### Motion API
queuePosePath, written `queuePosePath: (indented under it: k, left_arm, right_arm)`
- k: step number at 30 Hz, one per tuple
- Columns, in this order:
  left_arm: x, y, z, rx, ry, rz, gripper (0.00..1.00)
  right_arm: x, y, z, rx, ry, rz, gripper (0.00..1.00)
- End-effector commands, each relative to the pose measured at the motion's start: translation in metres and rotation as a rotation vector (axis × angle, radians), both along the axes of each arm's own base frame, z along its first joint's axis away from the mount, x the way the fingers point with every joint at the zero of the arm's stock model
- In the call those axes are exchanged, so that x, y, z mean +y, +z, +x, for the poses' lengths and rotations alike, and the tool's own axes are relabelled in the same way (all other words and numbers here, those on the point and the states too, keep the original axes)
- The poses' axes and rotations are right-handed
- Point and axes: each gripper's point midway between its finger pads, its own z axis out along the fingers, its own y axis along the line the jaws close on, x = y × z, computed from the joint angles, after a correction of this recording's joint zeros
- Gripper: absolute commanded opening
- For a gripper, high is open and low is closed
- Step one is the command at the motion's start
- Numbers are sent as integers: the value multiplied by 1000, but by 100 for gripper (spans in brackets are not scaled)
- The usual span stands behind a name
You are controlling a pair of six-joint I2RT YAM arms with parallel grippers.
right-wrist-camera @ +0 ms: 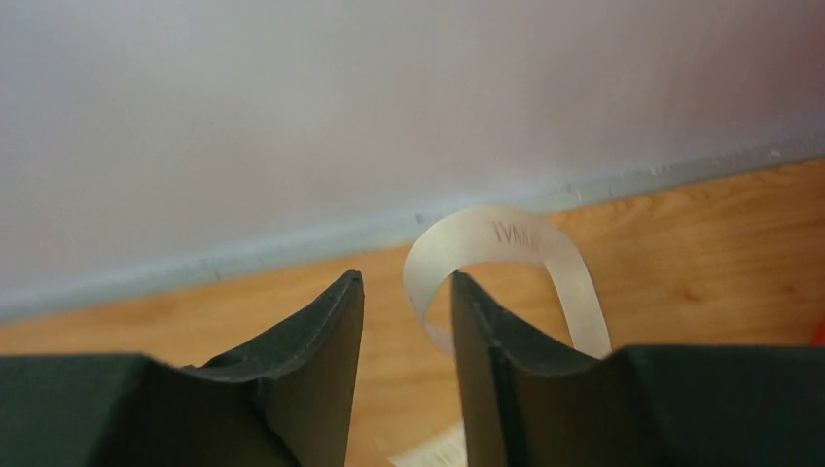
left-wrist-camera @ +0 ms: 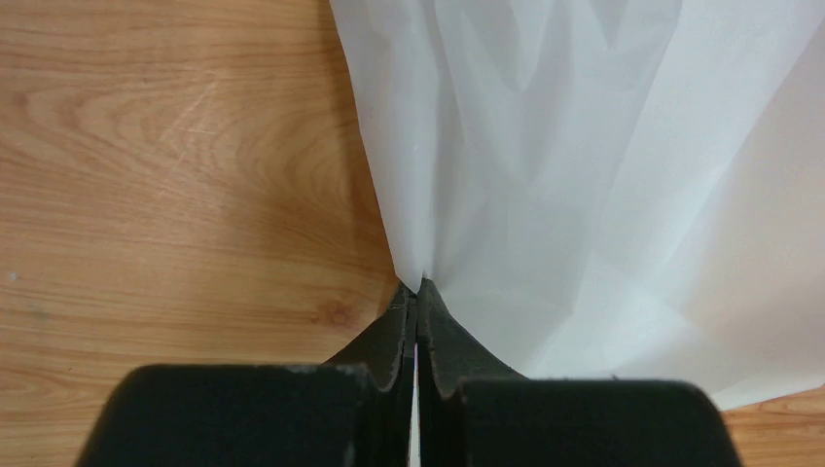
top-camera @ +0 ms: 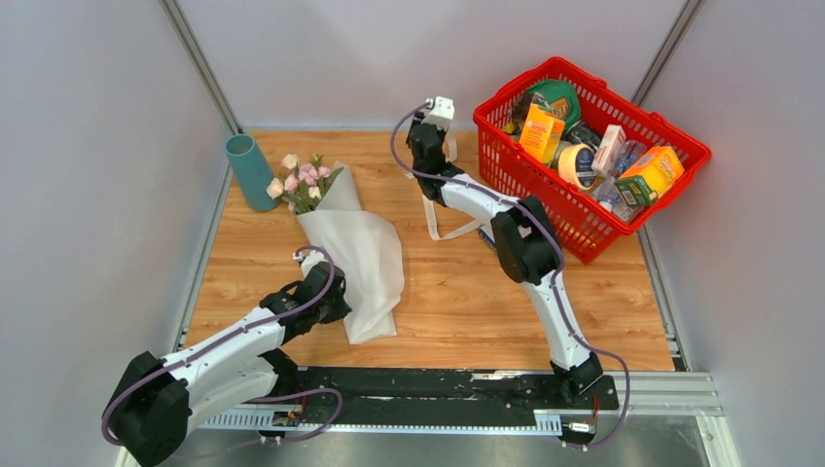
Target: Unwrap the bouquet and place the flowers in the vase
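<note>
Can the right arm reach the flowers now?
Probably yes. The right gripper is open and only bare tabletop lies between it and the flowers, though the loose ribbon curls by one finger.

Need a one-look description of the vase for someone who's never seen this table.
On the wooden table, go to the far left corner beside the grey wall. The vase stands there, just left of the rose heads of the bouquet. It is the only plain teal cylinder, unlike the red mesh basket at far right.
</note>
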Motion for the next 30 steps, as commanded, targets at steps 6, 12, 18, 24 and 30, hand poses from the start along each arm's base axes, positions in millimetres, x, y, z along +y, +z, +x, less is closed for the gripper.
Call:
queuePosePath:
  k: [6,12,18,24,30]
  left_arm:
    - [-31,21,18,-71,-87,-98,0]
    - [-33,21,17,-69,-92,-110,0]
    - [-37,23,18,-83,-94,-137,0]
    - [-38,28,17,-93,-105,-150,5]
    - [-34,27,13,-81,-88,-144,36]
  right_arm:
    - [15,22,-105,200,274,48,75]
    - [25,7,-175,350,505,95,76]
    - [38,-7,-250,450,814,111,77]
    - [42,-35,-293,527,995,87,80]
    - [54,-63,-322,599,1157,149,84]
